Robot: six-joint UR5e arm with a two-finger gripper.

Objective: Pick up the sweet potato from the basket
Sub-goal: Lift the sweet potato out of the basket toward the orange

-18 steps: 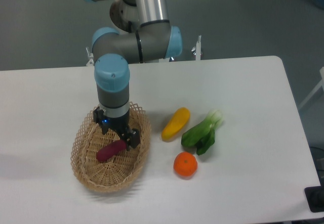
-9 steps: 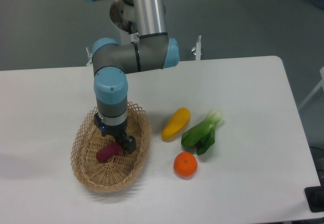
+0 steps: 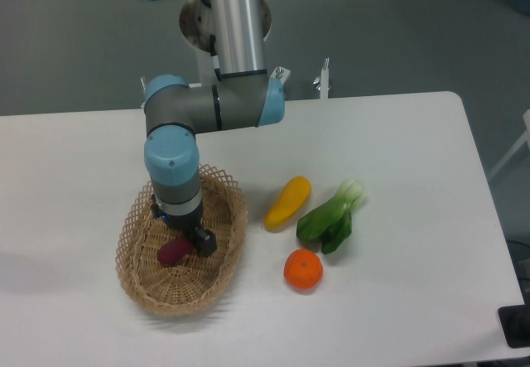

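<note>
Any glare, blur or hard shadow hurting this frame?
Fixed camera: soft even light, mild blur overall, faint shadows only; no glare on the table; the gripper hides part of the sweet potato in the basket, so its jaws are unreadable.

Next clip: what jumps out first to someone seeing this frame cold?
The grey and blue arm plunging into the wicker basket at the table's left, its pincer right at the dark purple-red sweet potato. To the right lie a yellow squash, a leafy green and an orange fruit.
</note>
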